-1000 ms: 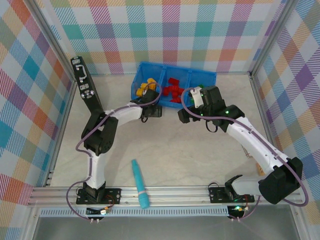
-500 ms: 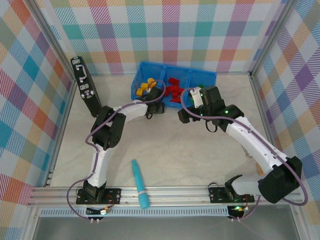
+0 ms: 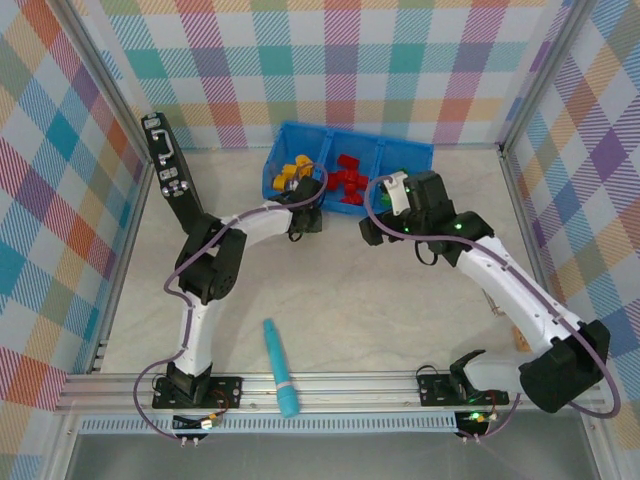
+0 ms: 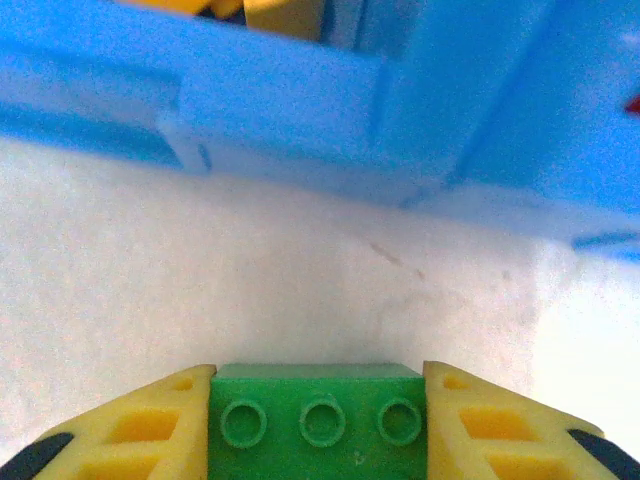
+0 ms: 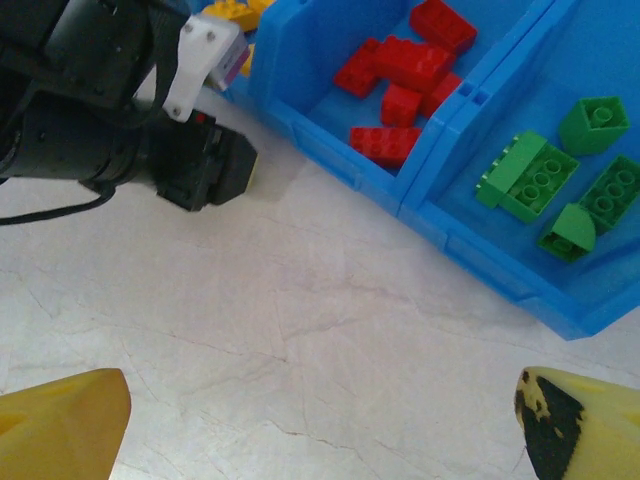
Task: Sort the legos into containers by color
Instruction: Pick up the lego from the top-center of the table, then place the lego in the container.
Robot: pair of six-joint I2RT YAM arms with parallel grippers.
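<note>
Blue bin (image 5: 480, 262), legos (image 5: 400, 75) colour-sorted; left end effector (image 4: 315, 405) pinches green brick (image 4: 315, 385); right end effector (image 5: 320, 405) spread.

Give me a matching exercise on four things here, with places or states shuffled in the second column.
1 green brick
2 red legos
3 teal cylinder
4 right gripper

A open, empty, above the table
B middle compartment of the blue bin
C in the left gripper
D lying on the table by its near edge

Pairs: 1-C, 2-B, 3-D, 4-A
</note>
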